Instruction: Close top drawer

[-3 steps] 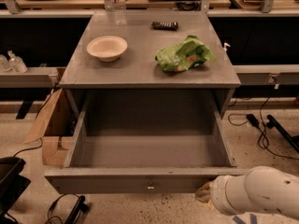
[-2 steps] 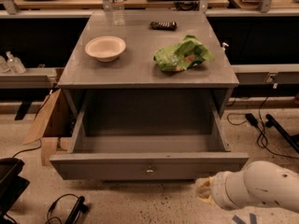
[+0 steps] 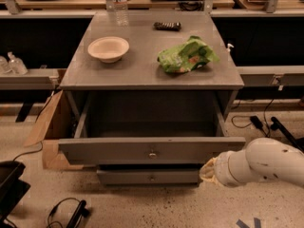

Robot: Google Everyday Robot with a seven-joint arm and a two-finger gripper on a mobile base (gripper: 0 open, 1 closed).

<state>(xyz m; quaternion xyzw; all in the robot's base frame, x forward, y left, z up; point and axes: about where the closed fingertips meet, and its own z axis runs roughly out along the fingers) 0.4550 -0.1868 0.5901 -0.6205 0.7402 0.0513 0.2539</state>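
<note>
Top drawer is partly shut now: its grey front, with the small knob at centre, sits nearer the cabinet than it did a second ago, and you see less of the bare inside behind it. It still stands well out, above the lower drawer whose front shows beneath. Your gripper is low at the right end of that front, at or just under its bottom edge, on the end of the white arm. It is clenched, but you cannot tell whether it truly touches the wood. Judge the push as working but unfinished: an off-centre shove like this may skew the drawer, so drive straight in.
</note>
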